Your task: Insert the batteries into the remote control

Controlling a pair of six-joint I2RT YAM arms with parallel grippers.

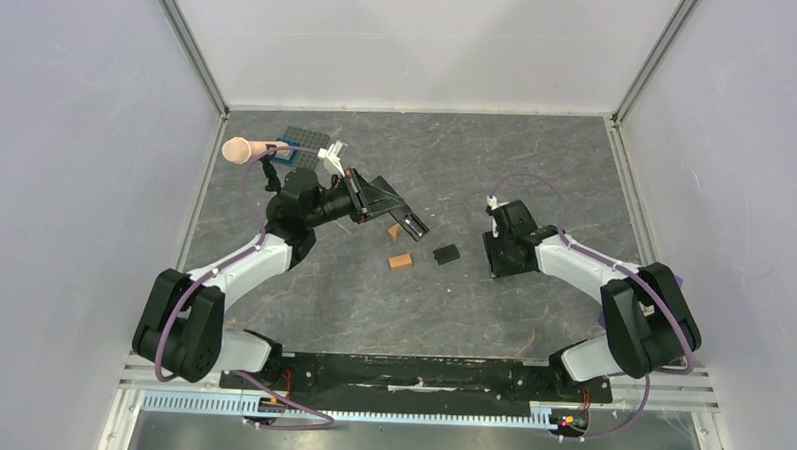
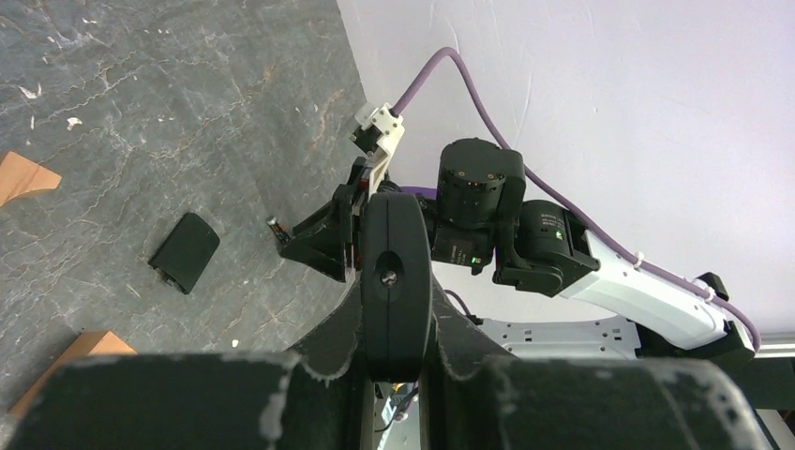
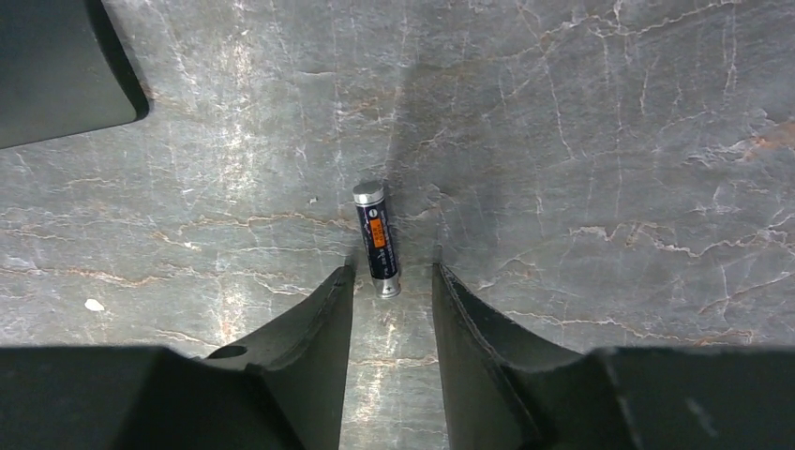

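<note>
Right pincer (image 3: pixel 394 277) straddles battery (image 3: pixel 377 239), wrist view only; left pincer (image 2: pixel 394 330) grips remote control (image 2: pixel 395 246).

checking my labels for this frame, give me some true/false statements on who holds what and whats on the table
1. The left gripper is shut on the remote control. True.
2. The right gripper grips the battery. False: the battery lies on the table, with the jaws open on either side of its near end.
3. Only one orange block is out. False: two orange blocks are there.
4. The short black piece lies on the table, in neither gripper. True.
</note>
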